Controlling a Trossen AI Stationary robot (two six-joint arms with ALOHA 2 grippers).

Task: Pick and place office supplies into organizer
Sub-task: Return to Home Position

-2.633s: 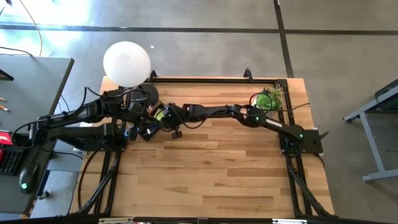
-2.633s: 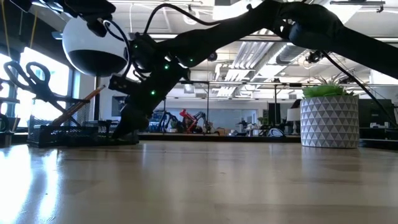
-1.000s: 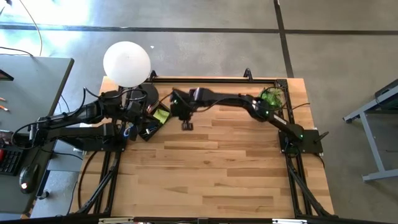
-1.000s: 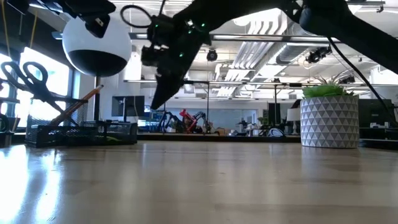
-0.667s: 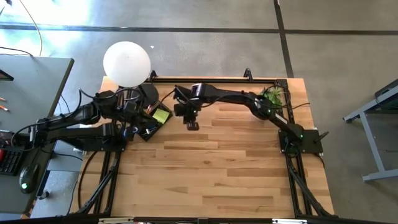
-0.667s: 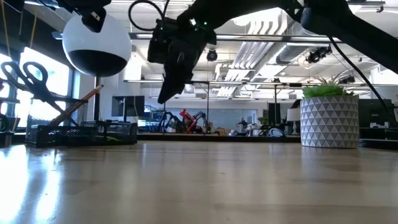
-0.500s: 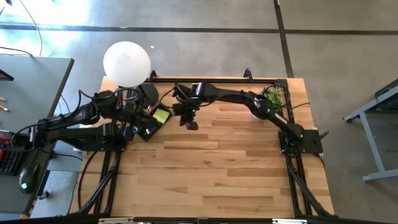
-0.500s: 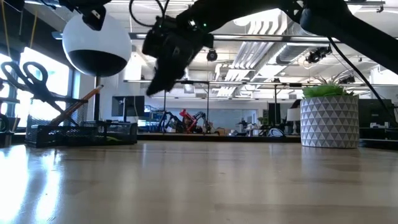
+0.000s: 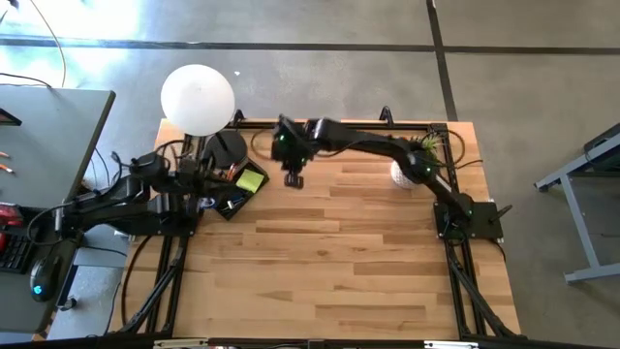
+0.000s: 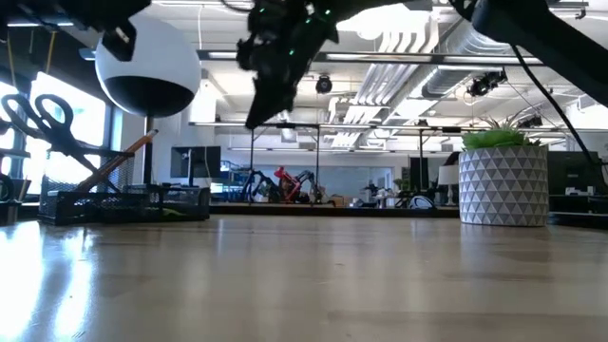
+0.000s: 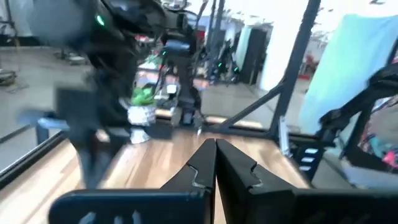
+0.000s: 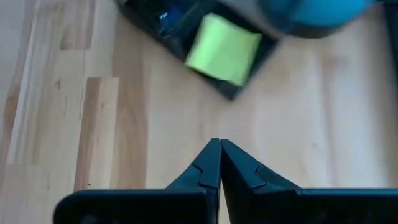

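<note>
Evidently the notepad (image 9: 250, 180) sat in the organizer (image 9: 225, 209) beside the lamp (image 9: 198, 99). Right gripper (image 12: 215, 143) hung high nearby, fingers pressed together, empty; left gripper (image 11: 216, 144) likewise, near the organizer. Best: draw both arms back high, wide of the lamp.

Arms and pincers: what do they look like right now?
The left arm and right arm are dark jointed links with loose black cables and small green lights. The left pincer and right pincer each have two black fingers tapering to points on a wide bar.
</note>
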